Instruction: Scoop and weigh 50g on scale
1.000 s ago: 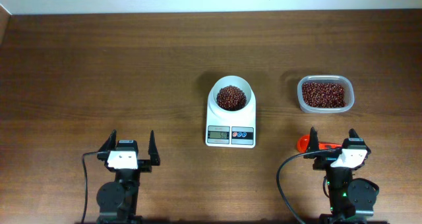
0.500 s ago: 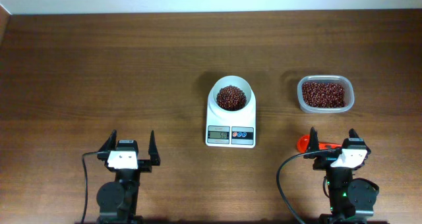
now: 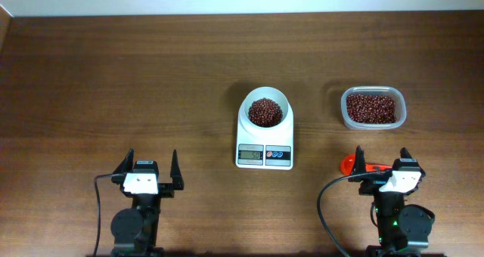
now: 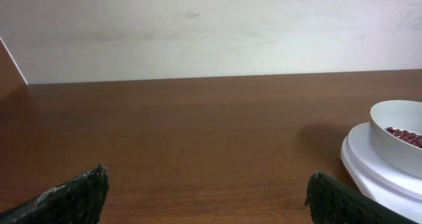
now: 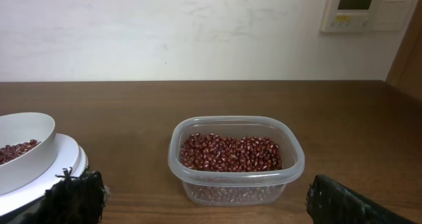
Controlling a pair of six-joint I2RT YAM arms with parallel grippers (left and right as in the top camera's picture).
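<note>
Nothing has moved: left arm (image 3: 141,183) and right arm (image 3: 397,180) sit well back from the scale (image 3: 264,140), jaws spread and empty; beans (image 3: 264,112) lie in its bowl (image 3: 246,104). Weighing seems finished.

Wooden table (image 3: 113,75): scale (image 3: 265,142), bean tub (image 3: 343,110), perhaps orange scoop (image 3: 349,164).

Lighting's pretty soft and even, no harsh glare anywhere. The scale (image 3: 265,132) only throws a faint shadow to its left on the table (image 4: 198,132). The wall (image 4: 211,26) behind the scale looks bright, slightly washed out. Overhead's decently sharp.
</note>
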